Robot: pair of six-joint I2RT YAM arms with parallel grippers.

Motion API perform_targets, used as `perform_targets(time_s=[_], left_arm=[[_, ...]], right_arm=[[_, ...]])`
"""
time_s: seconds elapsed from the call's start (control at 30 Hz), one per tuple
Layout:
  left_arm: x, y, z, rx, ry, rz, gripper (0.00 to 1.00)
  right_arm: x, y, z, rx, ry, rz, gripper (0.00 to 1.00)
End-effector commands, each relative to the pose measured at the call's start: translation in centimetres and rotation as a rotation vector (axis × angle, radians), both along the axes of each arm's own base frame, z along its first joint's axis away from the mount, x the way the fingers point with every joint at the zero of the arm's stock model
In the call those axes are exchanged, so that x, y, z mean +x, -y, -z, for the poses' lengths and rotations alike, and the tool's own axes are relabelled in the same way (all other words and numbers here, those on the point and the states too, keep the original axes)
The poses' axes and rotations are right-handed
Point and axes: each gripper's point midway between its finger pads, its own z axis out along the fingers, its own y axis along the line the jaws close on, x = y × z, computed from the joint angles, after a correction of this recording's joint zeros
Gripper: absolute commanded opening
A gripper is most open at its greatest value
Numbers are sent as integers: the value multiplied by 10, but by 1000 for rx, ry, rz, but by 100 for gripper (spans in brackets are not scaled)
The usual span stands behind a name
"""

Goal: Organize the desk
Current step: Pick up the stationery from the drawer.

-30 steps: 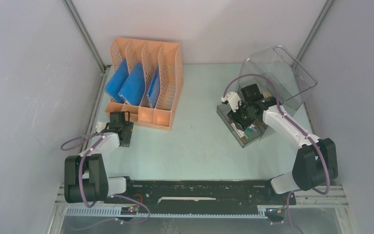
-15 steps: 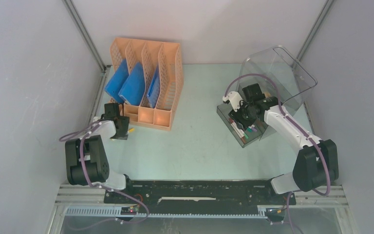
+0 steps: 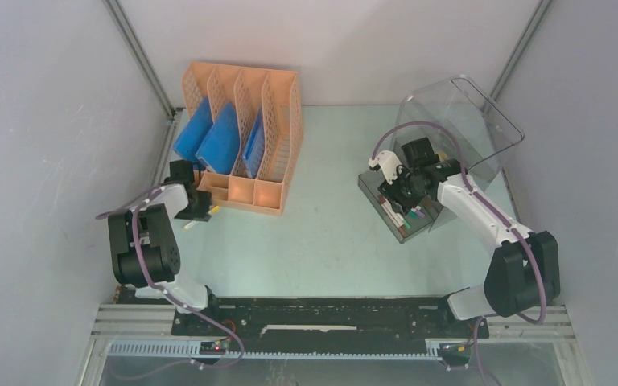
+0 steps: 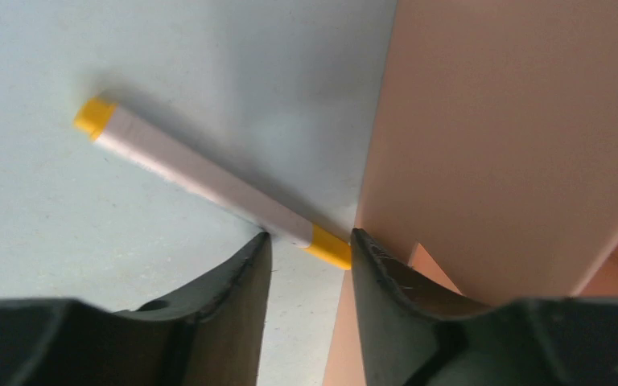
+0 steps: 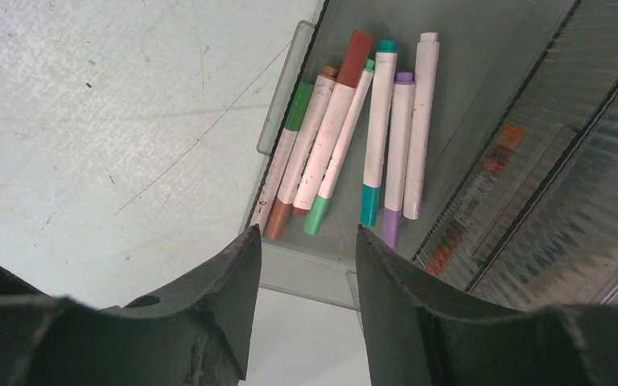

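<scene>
The pale mint-green desk [image 3: 322,241] bears a white marker with yellow ends [image 4: 201,173], lying against the front left corner of the orange file rack [image 3: 241,137]. My left gripper [image 3: 195,203] is open and low over it. In the left wrist view the marker's near yellow end sits at my fingertips, between them [image 4: 308,237]. My right gripper [image 3: 402,186] is open and empty above the pulled-out clear drawer [image 3: 406,225]. In the right wrist view [image 5: 306,233] it hovers over the drawer's front edge, with several coloured markers [image 5: 354,129] lying inside.
The orange rack [image 4: 515,137] fills the right of the left wrist view, close to my right finger. Blue folders [image 3: 209,137] stand in its slots. The clear plastic drawer box [image 3: 459,129] stands at the back right, by the grey wall.
My left gripper has moved back a little at the rack's front left corner over the yellow-ended marker. The right arm has barely moved.
</scene>
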Motion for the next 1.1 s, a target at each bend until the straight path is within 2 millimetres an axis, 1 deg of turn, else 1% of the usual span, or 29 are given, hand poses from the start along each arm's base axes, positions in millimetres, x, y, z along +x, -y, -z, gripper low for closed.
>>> perform_targets(time_s=[0.0,0.13,0.3,0.37,0.4,0.43,0.63,0.83,0.93,1.07], left_arm=[[-17,2,17,-29,-135,45,44],[-17,6,19,-57,-178,73,30],[-17,9,21,-72,-179,78,24],[-18,9,21,-73,-178,82,14],[-19,10,21,-75,-178,83,3],[-20,10,21,-74,-178,82,0],[-33,9,11,-43,-152,90,0],[-58,12,0,-8,-117,130,0],[-68,14,-6,8,-81,153,0],[-74,19,-16,30,-1,202,0]], right_arm=[[7,-2,-24,31,68,-14,54],[6,-3,-25,35,71,-16,54],[6,-3,-28,41,77,-19,54],[6,-4,-29,44,80,-23,54],[5,-4,-29,44,81,-22,54],[5,-4,-30,45,81,-22,54],[4,-5,-33,59,89,-30,54],[1,-10,-38,86,95,-49,54],[-1,-13,-42,96,102,-59,54],[-4,-18,-45,119,105,-80,54]])
